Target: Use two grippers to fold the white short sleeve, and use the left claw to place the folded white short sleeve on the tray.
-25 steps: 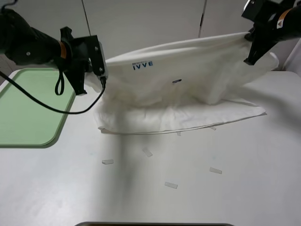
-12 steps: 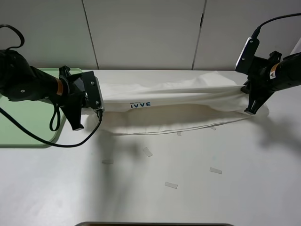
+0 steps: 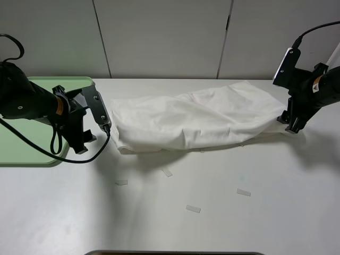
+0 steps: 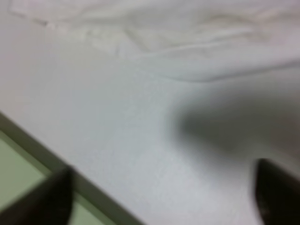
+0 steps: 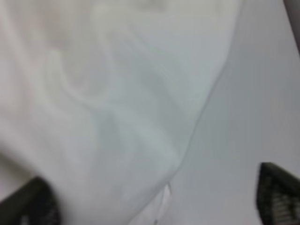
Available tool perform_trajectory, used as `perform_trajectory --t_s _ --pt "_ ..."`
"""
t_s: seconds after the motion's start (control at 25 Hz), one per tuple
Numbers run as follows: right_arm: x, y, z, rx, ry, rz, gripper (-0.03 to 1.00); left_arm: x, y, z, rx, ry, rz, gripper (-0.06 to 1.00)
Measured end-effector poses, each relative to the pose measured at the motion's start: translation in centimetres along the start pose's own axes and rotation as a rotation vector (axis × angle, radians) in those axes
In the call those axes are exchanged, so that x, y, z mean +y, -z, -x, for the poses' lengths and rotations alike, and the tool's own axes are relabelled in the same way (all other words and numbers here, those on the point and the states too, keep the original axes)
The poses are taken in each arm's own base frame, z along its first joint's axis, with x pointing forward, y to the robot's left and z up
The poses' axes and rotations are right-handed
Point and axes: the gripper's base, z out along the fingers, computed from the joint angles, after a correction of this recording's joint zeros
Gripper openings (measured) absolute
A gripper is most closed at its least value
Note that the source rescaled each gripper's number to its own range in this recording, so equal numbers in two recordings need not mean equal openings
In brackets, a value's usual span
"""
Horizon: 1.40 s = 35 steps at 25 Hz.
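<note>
The white short sleeve (image 3: 196, 117) lies in a crumpled, folded band across the back of the table, with no lettering showing. My left gripper (image 3: 79, 142) is just off its left end, over the table beside the tray (image 3: 24, 146). In the left wrist view the left gripper (image 4: 164, 197) is open over bare table, the shirt (image 4: 187, 28) lying beyond it. My right gripper (image 3: 294, 124) is at the shirt's right end. In the right wrist view the right gripper (image 5: 154, 199) is open, with the cloth (image 5: 117, 108) lying loose under it.
Small pale paper scraps (image 3: 167, 171) (image 3: 121, 182) (image 3: 193, 209) (image 3: 243, 192) lie on the table in front of the shirt. A panelled wall (image 3: 159, 37) stands behind the table. A black cable (image 3: 53, 146) loops from the left arm over the tray's edge.
Both grippers have opened and let go of the shirt, which has dropped flat onto the table, folded over. The arms have moved lower.
</note>
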Motion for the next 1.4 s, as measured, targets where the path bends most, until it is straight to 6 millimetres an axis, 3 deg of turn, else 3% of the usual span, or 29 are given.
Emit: perform_trajectory --t_s 0.12,0.16,0.2,0.56,0.64,0.68,0.72,0.76,0.8,0.96,1.08,1.4 --pt "-0.2 0.0 0.0 -0.015 -0.004 -0.012 0.94 0.0 0.0 -0.8 0.048 0.065 -0.011 0.54" --pt "-0.2 0.0 0.1 -0.024 -0.007 -0.017 0.96 0.0 -0.1 -0.8 0.047 0.127 -0.008 0.89" --pt "-0.3 0.0 0.1 -0.031 -0.013 -0.02 0.98 0.0 -0.1 -0.7 0.041 0.133 -0.007 0.95" --pt "-0.5 0.7 0.5 -0.049 -0.053 -0.037 1.0 0.0 0.1 -0.9 0.057 0.169 -0.006 1.0" --pt "-0.7 1.3 0.8 -0.059 -0.054 -0.049 1.0 0.3 0.9 -1.0 0.08 0.218 0.008 1.0" --pt "-0.9 2.2 1.2 -0.073 -0.052 -0.067 1.0 0.4 1.2 -1.1 0.09 0.234 0.014 1.0" --pt "-1.4 4.4 2.0 -0.106 -0.067 -0.105 1.0 0.6 1.7 -1.0 0.092 0.259 0.025 1.0" --pt "-1.4 4.4 2.0 -0.106 -0.067 -0.105 1.0 0.8 2.5 -1.1 0.106 0.29 0.042 1.0" --pt "-1.6 5.2 2.3 -0.122 -0.073 -0.121 1.0 1.4 4.7 -1.3 0.135 0.364 0.086 1.0" --pt "-2.1 9.0 2.1 -0.121 -0.195 -0.142 1.0 2.2 9.2 -1.8 0.164 0.431 0.175 1.0" --pt "-1.9 10.5 1.8 -0.099 -0.251 -0.124 1.0 2.4 12.6 -2.1 0.148 0.481 0.234 0.99" --pt "-0.3 15.1 1.3 -0.112 -0.53 0.021 1.0 -0.2 19.6 -4.4 0.218 0.733 0.196 0.98"
